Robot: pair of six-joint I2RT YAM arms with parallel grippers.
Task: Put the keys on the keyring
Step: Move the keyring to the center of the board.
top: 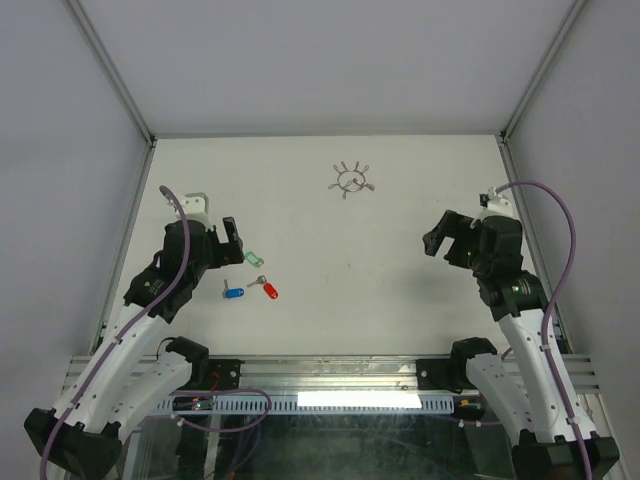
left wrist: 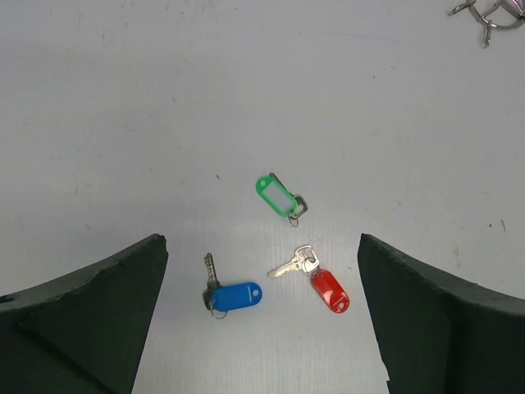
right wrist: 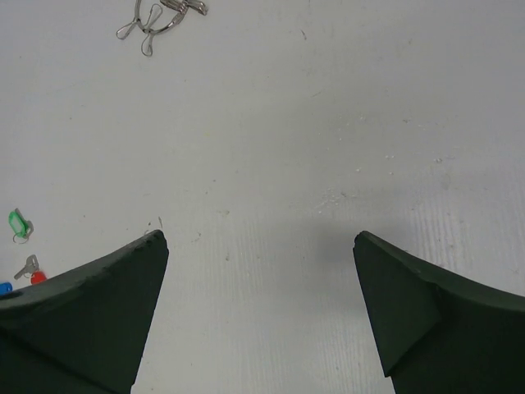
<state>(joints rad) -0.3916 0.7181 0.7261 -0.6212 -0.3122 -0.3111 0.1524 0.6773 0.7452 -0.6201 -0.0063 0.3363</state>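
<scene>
1. Green plastic-headed metal key lies just ahead of the wide-open left hand; blue key and red key sit nearer.
2. Go down slowly and pinch one coloured head.
3. The thin silver wire keyring lies far ahead; the right hand is open too.

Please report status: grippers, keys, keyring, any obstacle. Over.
Left gripper open, empty. Right gripper open, empty. Green key, blue key, red key loose beside left gripper; keyring apart, far side. Nothing between them.

A white table stands inside pale walls, with aluminium posts at the back corners.
</scene>
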